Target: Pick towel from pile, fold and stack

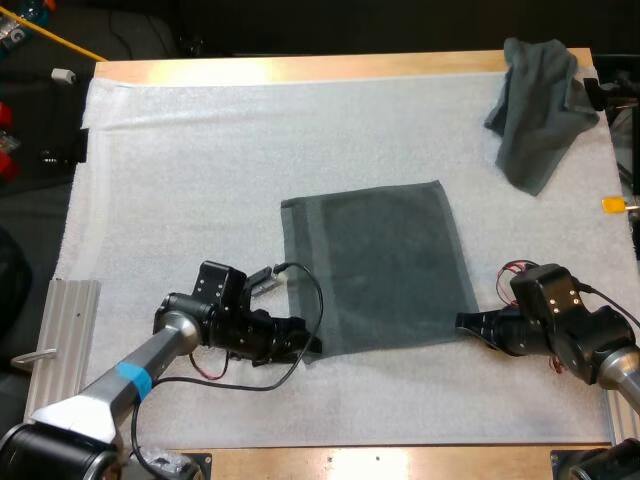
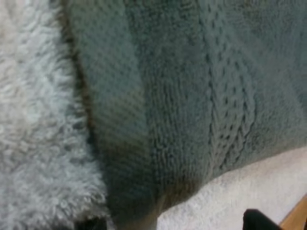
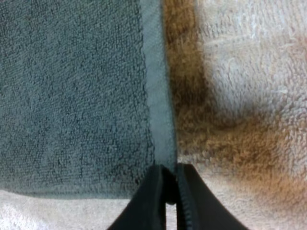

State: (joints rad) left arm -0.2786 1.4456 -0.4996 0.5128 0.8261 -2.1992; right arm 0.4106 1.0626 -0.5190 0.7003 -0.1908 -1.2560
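**Both grippers at the near corners of the spread towel**

High view: a flat towel, dark grey-green, lies spread open in the middle of the frame on the white mat. A crumpled towel sits in the upper right of the frame, at the mat's far corner, partly over the edge of the wooden table and well apart from the flat one. The left gripper lies low on the mat at the flat towel's lower left corner, touching it. The right gripper points in from the right at the towel's lower right corner.

Left wrist view: the flat towel is seen from very close, with a woven band running across it and a ridge of cloth rising next to the mat's fuzzy surface. This claw is released, not clenched.

Right wrist view: the right gripper is clenched on the towel's corner, its two black fingers pressed together right where the smooth hem meets the towel's near edge. The mat lies just beside the hem.
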